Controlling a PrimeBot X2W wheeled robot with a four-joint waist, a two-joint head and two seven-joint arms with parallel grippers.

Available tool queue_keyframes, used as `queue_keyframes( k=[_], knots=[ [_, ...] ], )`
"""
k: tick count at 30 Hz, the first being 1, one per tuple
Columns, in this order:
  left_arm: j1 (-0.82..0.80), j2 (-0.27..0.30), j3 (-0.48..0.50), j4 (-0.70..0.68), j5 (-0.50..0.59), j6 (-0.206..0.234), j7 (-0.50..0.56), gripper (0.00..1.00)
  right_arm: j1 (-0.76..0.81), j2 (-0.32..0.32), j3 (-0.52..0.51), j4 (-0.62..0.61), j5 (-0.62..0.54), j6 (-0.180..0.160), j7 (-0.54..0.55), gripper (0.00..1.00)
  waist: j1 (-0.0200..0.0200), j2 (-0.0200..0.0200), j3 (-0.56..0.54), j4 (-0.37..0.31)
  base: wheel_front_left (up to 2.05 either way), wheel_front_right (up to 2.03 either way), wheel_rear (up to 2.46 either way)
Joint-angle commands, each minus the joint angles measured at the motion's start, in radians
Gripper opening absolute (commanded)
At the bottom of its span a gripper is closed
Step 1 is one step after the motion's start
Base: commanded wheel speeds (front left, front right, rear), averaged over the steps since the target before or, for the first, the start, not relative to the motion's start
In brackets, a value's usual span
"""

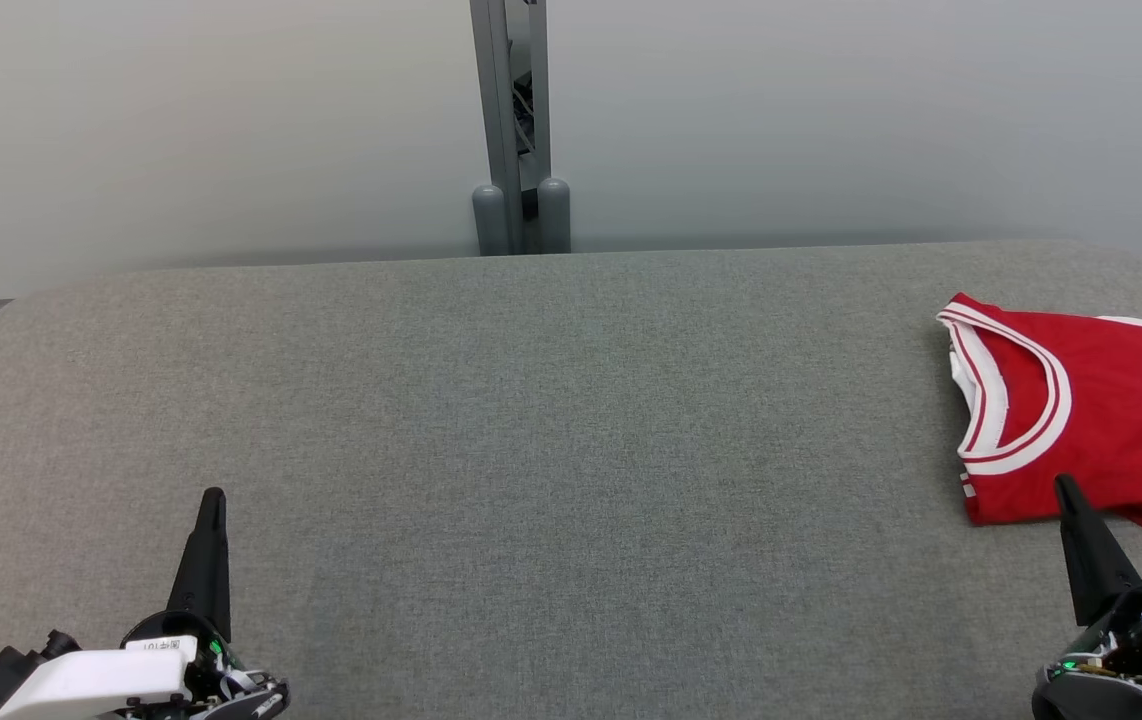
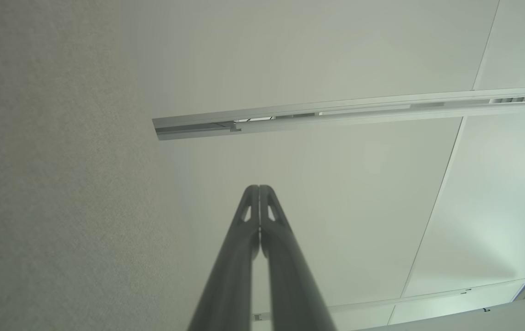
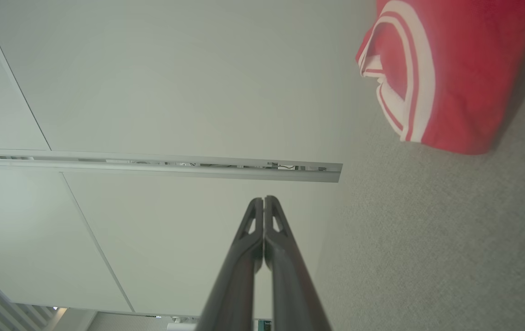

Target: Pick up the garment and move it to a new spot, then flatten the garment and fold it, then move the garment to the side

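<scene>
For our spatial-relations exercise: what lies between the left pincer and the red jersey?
Bare grey surface, by the head view; nothing lies between left pincer and jersey.

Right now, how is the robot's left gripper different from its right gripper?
The left gripper sits over the bare grey padded surface, far from the red jersey; the right gripper has its tip at the jersey's near edge. The left gripper stands almost straight up in the head view; the right gripper leans towards the robot's left. Both have their jaws shut and hold nothing.
</scene>
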Motion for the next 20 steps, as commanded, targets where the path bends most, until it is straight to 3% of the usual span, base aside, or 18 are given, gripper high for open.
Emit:
queue_keyframes(
  k=[1,20],
  knots=[
    [-0.018,0.003,0.004,-0.002,0.001,-0.004,0.004,0.0,-0.01,-0.002,-0.004,0.001,-0.002,0.0,0.004,0.0,0.0,-0.0001,0.0,0.0,0.0,0.0,0.0],
    [-0.018,0.002,0.005,-0.002,0.002,-0.004,0.005,0.0,-0.01,0.0,-0.006,0.001,-0.004,0.0,0.006,0.0,0.0,-0.0001,0.0,0.0,0.0,0.0,0.0]
  ],
)
